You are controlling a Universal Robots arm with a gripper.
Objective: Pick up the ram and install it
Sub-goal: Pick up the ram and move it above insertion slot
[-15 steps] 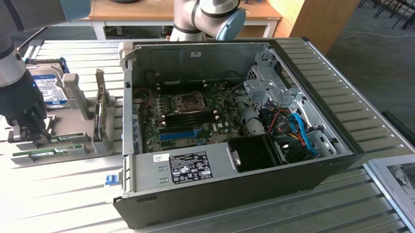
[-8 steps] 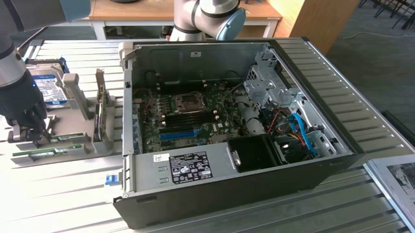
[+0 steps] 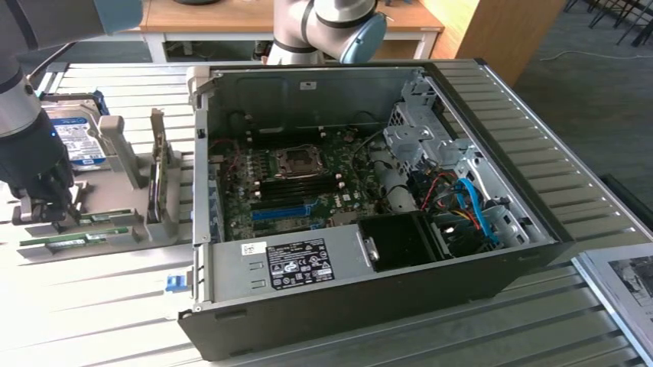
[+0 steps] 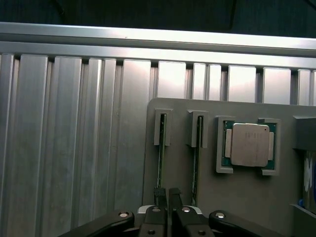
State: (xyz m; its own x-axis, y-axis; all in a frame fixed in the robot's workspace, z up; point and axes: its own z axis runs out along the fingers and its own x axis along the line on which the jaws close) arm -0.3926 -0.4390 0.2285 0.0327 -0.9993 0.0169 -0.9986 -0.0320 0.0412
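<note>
Two ram sticks stand on edge in a grey holder (image 4: pixel 237 197): one ram stick (image 4: pixel 160 148) runs straight up to my fingertips, the other ram stick (image 4: pixel 197 153) lies parallel beside it. My gripper (image 4: pixel 166 193) hangs over the near end of the first stick, its jaws a narrow gap apart with nothing clearly between them. In the exterior view the gripper (image 3: pixel 48 214) hovers at that view's left, over the green ram sticks (image 3: pixel 73 243). The open computer case (image 3: pixel 510 260) shows the motherboard's black memory slots (image 3: pixel 306 186).
A square silver processor chip (image 4: pixel 249 144) sits in the holder beside the sticks. A hard drive (image 3: pixel 76 138) with a blue-white label stands at the holder's back. Everything rests on a slatted aluminium table (image 3: pixel 92 306). A printed sheet (image 3: pixel 628 287) lies at the exterior view's right.
</note>
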